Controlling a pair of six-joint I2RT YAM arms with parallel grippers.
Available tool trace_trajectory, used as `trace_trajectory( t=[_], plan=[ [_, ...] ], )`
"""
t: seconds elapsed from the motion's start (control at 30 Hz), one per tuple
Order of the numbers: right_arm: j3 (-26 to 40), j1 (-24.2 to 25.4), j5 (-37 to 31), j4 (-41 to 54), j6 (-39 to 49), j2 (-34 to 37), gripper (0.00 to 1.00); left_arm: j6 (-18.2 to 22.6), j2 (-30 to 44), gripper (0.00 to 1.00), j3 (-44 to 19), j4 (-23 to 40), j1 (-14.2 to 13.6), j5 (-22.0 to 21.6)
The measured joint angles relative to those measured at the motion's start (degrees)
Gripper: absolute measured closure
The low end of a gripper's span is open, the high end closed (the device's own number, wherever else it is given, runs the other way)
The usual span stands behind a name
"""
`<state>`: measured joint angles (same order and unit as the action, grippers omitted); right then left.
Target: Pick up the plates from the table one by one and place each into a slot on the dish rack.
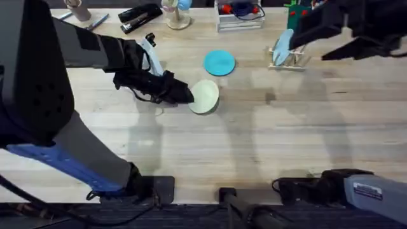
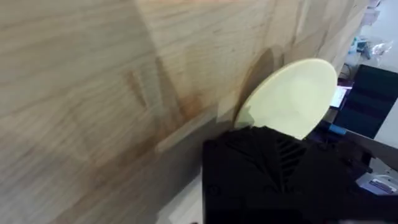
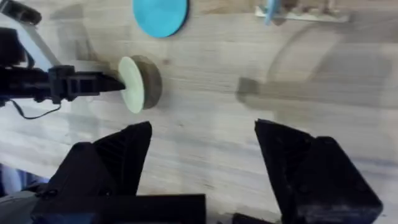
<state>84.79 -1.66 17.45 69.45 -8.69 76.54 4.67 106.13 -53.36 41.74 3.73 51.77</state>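
- Left arm (image 1: 38,95): matte black links, large and rounded near the overhead camera, with a grey segment and a blue-trimmed section toward its base.
- Left gripper (image 1: 181,94): black angular fingers; a thin black cable loops beneath the wrist, and a white bracket stands above it.
- Left finger pad (image 2: 273,155): black, moulded with a ribbed chevron pattern.
- Right arm (image 1: 343,28): black, blocky housings.
- Right gripper (image 3: 202,171): two broad, faceted black fingers.
- Right arm base (image 1: 372,191): grey casing bearing a white printed label.
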Motion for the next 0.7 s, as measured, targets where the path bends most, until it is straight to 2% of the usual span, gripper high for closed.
trace_trajectory(
  t=[0.17, 0.4, 0.7],
  plan=[
    [-1.87, -3.94, 0.94, -4.76, -2.46, 1.56, 0.007, -0.11, 0.0, 0.96, 0.0, -0.02, 0.0, 0.0],
    [-8.78, -10.46, 1.53, -12.96, -5.67, 2.34, 0.007, -0.18, 0.0, 0.959, 0.0, -0.02, 0.0, 0.0],
    [-15.28, -17.09, 1.73, -20.25, -9.64, 7.8, 0.007, -0.2, 0.0, 0.96, 0.0, -0.02, 0.0, 0.0]
  ],
)
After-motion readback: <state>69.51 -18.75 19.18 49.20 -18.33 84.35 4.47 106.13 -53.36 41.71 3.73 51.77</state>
